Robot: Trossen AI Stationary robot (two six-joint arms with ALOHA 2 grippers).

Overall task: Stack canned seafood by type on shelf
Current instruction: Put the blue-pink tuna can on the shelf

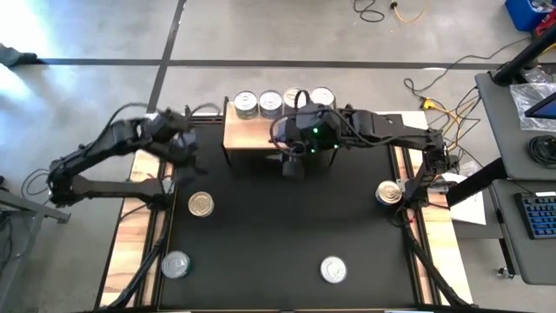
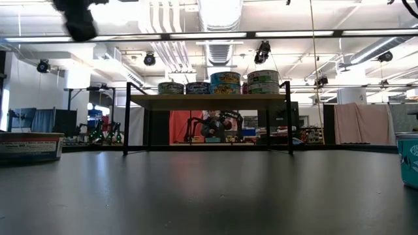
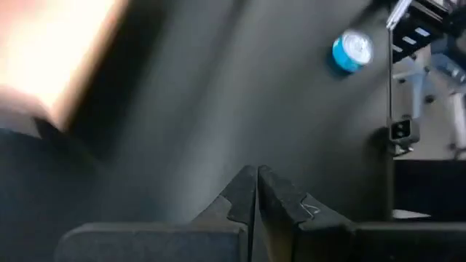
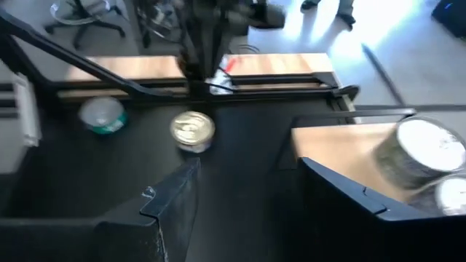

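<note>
High view: right gripper (image 1: 294,167), released and empty, hides part of the shelf (image 1: 248,132); left gripper (image 3: 256,191) is clenched, empty.

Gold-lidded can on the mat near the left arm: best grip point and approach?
Come straight down on the gold-lidded can and pinch across its round side wall, fingers on opposite sides. It lies flat, lid up, on the black mat with nothing beside it, so probably any finger orientation works. The left gripper is shut and would have to open first.
</note>
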